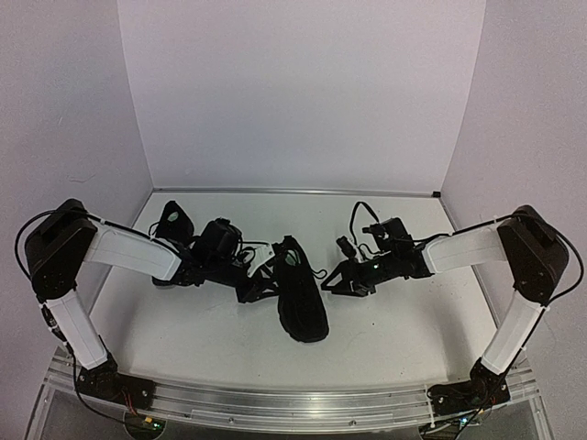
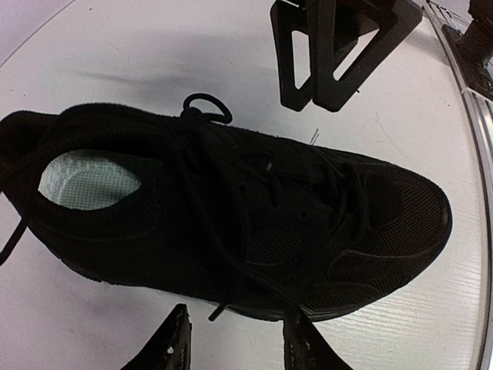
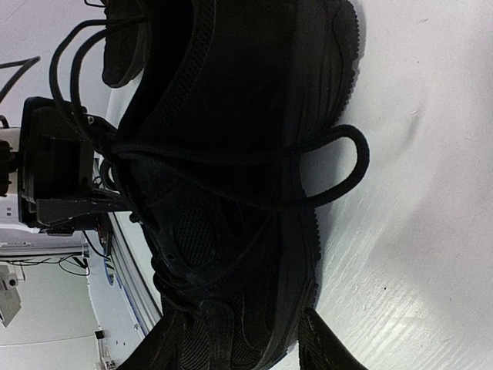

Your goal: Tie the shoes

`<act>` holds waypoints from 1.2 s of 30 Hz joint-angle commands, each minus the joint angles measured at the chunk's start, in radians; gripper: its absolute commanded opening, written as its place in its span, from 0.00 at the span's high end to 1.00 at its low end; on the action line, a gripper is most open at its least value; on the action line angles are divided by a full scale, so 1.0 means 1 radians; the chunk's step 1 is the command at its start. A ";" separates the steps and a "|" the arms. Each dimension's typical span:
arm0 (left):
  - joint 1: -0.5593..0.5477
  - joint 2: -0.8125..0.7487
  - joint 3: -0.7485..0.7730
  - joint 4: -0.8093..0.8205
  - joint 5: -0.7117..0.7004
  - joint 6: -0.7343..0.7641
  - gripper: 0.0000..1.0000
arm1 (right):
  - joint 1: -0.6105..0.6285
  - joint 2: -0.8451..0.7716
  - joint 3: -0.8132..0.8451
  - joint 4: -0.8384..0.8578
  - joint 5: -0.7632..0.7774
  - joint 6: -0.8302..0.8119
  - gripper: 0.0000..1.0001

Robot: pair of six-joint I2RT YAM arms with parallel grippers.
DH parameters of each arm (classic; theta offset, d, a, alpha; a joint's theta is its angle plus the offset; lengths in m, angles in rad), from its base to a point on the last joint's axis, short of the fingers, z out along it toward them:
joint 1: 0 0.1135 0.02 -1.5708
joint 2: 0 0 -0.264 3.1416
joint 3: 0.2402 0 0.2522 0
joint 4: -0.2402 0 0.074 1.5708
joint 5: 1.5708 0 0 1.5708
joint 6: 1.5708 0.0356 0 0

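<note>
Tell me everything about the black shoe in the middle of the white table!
The matte black low-top sneaker sits upright on its sole on the white table, toe toward the arms' bases. Its upper looks like mesh and soft fabric, with a pale insole inside. Its thin black laces are threaded but untied, one loop sticking out past its side. The left gripper and right gripper sit open on either side; the right stands apart from it.

The top camera looks down from behind; both wrist cameras closely share the middle shoe (image 1: 303, 298).
</note>
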 commanded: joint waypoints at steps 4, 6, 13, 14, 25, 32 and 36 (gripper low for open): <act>-0.006 0.030 0.064 0.001 0.019 0.040 0.69 | -0.029 0.002 0.024 0.026 0.018 0.012 0.51; -0.006 0.032 0.063 -0.008 0.019 0.042 0.77 | -0.032 0.001 0.026 0.026 0.019 0.012 0.51; -0.006 0.042 0.058 -0.007 0.022 0.038 0.80 | -0.033 0.010 0.023 0.043 -0.010 0.019 0.50; -0.006 0.046 0.060 -0.005 0.023 0.037 0.81 | -0.033 0.011 0.020 0.047 -0.012 0.021 0.50; -0.006 -0.002 0.041 -0.066 0.007 0.029 1.00 | -0.010 0.048 -0.012 0.123 -0.033 0.060 0.52; -0.006 -0.043 -0.021 -0.098 -0.018 0.015 1.00 | 0.009 0.064 -0.016 0.155 -0.036 0.077 0.53; -0.006 -0.053 -0.038 -0.123 -0.034 0.012 1.00 | 0.015 0.063 -0.024 0.162 -0.034 0.084 0.53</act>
